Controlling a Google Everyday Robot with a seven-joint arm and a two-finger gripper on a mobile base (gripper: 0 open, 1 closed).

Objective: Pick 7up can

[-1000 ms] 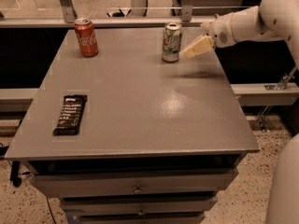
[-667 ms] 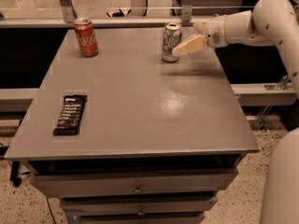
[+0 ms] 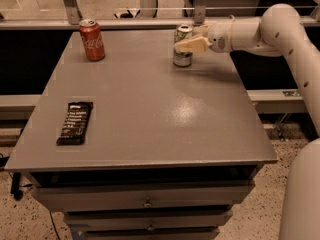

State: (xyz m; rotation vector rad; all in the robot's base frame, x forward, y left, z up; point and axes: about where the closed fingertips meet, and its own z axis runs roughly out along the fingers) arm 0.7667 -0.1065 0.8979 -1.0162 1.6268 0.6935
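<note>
Spreading across most of the view, a grey worktop (image 3: 150,109) sits over a stack of drawers (image 3: 147,202) on a speckled floor (image 3: 252,219). A red Coca-Cola can (image 3: 92,39) stands at the far left corner and a dark snack bar (image 3: 75,122) lies flat near the left edge. The 7up can (image 3: 182,58) stands upright at the far edge, right of centre. The white arm (image 3: 280,26) reaches in level from the right. Its gripper (image 3: 185,38) is at the can's upper half, jaws spread with one finger in front and one behind; contact cannot be made out.
</note>
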